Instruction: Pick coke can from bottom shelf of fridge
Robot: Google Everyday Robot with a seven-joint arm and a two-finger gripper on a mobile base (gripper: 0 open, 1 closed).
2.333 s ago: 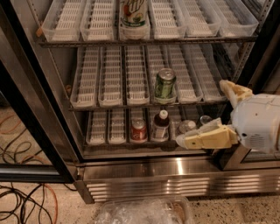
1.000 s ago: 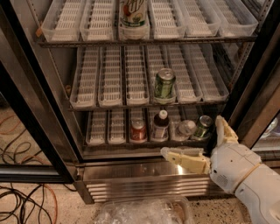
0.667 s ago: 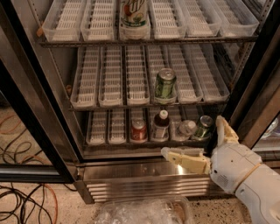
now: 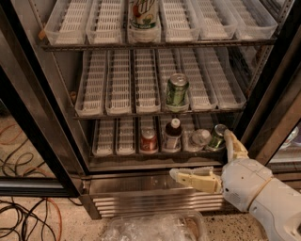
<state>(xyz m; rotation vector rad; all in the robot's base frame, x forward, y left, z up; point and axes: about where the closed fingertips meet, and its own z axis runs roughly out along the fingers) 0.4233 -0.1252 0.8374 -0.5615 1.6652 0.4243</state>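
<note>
The coke can (image 4: 149,140) stands upright on the bottom shelf (image 4: 106,137) of the fridge (image 4: 59,108), near the front edge, in the third white slotted lane from the left. The two lanes to its left hold nothing. Just beside it on the right stands a dark bottle (image 4: 172,135) with a white cap, upright and a little taller than the can. Further right a clear bottle (image 4: 200,139) lies or leans with its cap showing, and beyond that a green can (image 4: 217,136) sits tilted near the right end of the shelf.

On the middle shelf (image 4: 141,113) above, a second green can (image 4: 177,92) stands upright, roughly over the dark bottle. On the top shelf (image 4: 155,44) one more can (image 4: 143,14) stands in the lane above the coke can, its top cut off by the edge of the view.

The hand (image 4: 201,154) is outside the fridge, low and to the right of the coke can, in front of the steel base (image 4: 141,188) and below the level of the bottom shelf. Its two pale fingers are spread wide apart: one points left along the front of the base, the other points up beside the tilted green can. It has hold of nothing and is apart from the coke can. The white arm (image 4: 263,197) runs off toward the lower right corner.

On the floor, cables (image 4: 23,207) lie at the left, and crumpled clear plastic (image 4: 155,228) sits at the bottom edge in front of the base.
</note>
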